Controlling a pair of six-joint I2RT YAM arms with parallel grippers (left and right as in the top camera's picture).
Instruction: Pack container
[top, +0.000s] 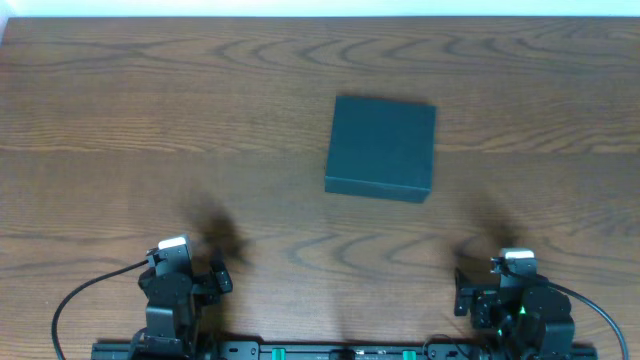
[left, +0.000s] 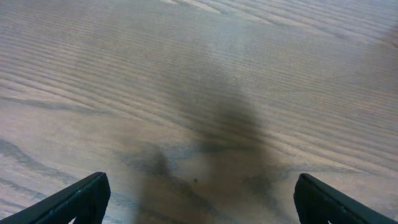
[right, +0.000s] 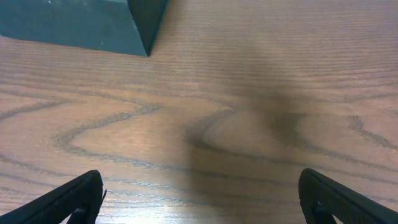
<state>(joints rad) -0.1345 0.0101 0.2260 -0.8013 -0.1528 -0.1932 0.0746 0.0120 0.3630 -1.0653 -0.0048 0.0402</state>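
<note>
On a wood-grain table (top: 150, 120), the container (top: 381, 147) sits a little right of centre with its lid down, well apart from both arms. Near the front edge the left gripper (left: 200, 198) and right gripper (right: 202, 196) hang with jaws spread wide and empty, seemingly parked clear so either can reach it. Nothing to pack is in view.

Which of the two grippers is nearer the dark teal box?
The right gripper: the box lies toward its side, and only its wrist view shows a box corner.
</note>
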